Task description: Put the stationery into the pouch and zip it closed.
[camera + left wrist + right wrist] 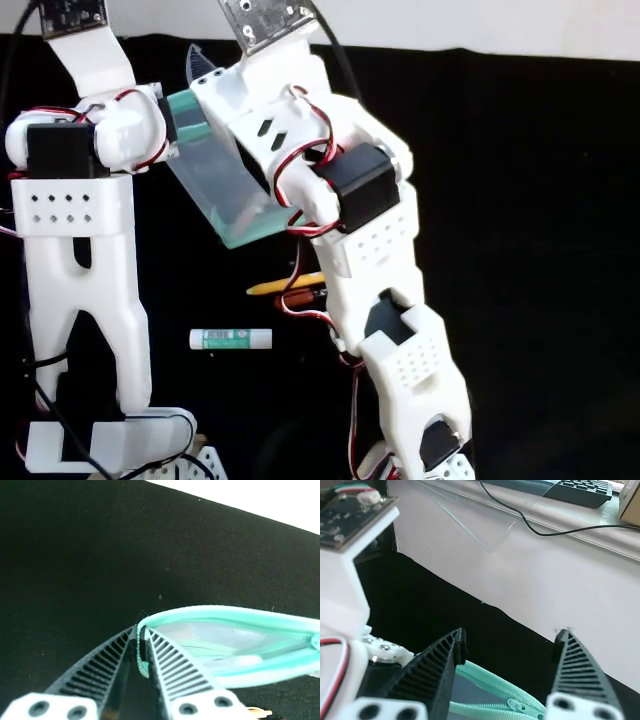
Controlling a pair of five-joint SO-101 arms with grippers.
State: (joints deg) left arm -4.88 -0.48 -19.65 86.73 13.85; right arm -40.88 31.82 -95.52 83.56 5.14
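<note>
On pouch [225, 635] end, left tool [140, 634] tight.

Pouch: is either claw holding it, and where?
The left gripper pinches the pouch by one end of its teal zipper edge. The right gripper is open, holding nothing.

The tabletop [540, 200] was covered in black cloth. A glue stick [231, 339] and a yellow pencil [283, 285] were laid on it toward the near edge, apart.
</note>
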